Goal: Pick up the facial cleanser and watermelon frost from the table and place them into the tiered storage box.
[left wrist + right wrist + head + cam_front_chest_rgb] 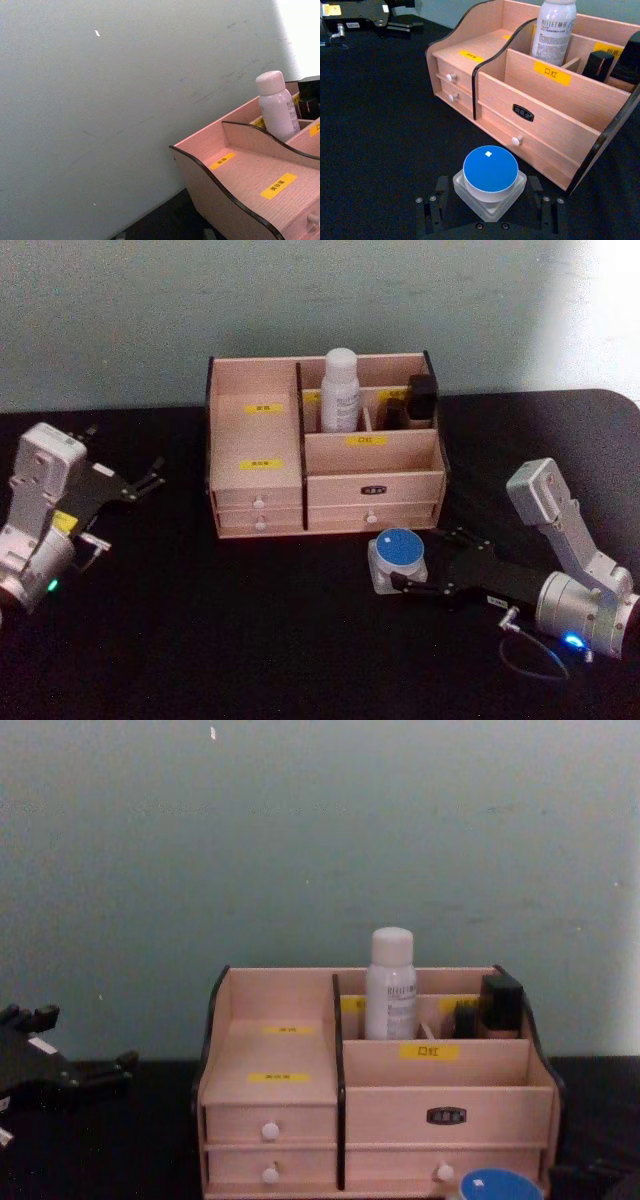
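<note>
Blue-lidded jar (pixel 398 558), clear square base, standing upright on the black table (pixel 250 620) in the lower right of the head view, just in front of the tiered storage box (pixel 270 455) and below its right-hand drawers. You see the right gripper (pixel 420 559) reaching in from the lower right, its fingers spread with one on each side of the jar. In the right wrist view the jar (pixel 490 175) sits low in the frame between those fingers (pixel 440 187); whether they touch the base cannot be told. In the chest view only the jar's blue top (pixel 498 1187) shows, at the bottom edge. Note the white bottle (pixel 340 390) standing upright in a rear compartment of the box, right of the centre divider, with black items (pixel 420 398) in the rear right corner beside it. The chest view puts the bottle's cap above the box's (pixel 285 1050) back wall. The box itself sits at centre frame in the head view, drawers facing you, yellow labels on its steps. The left gripper (pixel 158 473) rests at the left of the head view, well apart from the box, its fingers wide open and holding nothing. The left wrist view looks past the box's (pixel 240 170) left wall to the bottle (pixel 275 105) at the right of the frame.
</note>
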`<state>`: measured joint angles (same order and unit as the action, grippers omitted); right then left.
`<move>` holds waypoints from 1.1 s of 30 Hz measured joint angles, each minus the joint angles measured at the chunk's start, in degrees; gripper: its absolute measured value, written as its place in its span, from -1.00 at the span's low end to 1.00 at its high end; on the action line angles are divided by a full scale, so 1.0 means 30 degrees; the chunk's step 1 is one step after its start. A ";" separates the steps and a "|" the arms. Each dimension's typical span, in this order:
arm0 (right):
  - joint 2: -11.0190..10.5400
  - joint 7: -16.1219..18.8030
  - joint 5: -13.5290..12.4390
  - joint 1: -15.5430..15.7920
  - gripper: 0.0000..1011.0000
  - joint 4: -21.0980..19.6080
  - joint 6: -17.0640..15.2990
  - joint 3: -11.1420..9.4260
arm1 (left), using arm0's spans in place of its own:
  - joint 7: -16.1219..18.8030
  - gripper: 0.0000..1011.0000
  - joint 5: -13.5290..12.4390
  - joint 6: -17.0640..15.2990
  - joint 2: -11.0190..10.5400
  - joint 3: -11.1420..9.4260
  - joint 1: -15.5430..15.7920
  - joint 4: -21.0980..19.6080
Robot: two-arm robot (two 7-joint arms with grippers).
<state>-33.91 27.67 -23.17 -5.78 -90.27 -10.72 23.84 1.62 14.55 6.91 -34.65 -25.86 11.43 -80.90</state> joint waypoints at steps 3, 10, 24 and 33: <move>0.0069 -0.0019 0.0012 -0.0014 0.98 0.0109 -0.0047 0.0026 | 0.0000 0.98 0.0000 0.0000 0.0000 0.0001 -0.0001 0.0000; 0.0287 -0.0040 0.0089 -0.0228 0.98 0.0503 -0.0080 0.0128 | 0.0000 0.98 0.0000 0.0000 0.0000 0.0001 -0.0001 0.0000; 0.0900 0.0125 0.0520 -0.1197 0.98 0.1420 -0.0004 0.0593 | 0.0000 0.98 0.0001 0.0000 0.0000 0.0000 -0.0001 0.0001; 0.1124 0.0188 0.0625 -0.1537 0.98 0.1817 0.0038 0.0673 | -0.0001 0.98 0.0000 0.0000 0.0000 0.0001 -0.0001 0.0000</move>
<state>-30.54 28.24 -21.30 -10.39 -84.82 -10.60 25.86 1.62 14.55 6.91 -34.64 -25.86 11.43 -80.90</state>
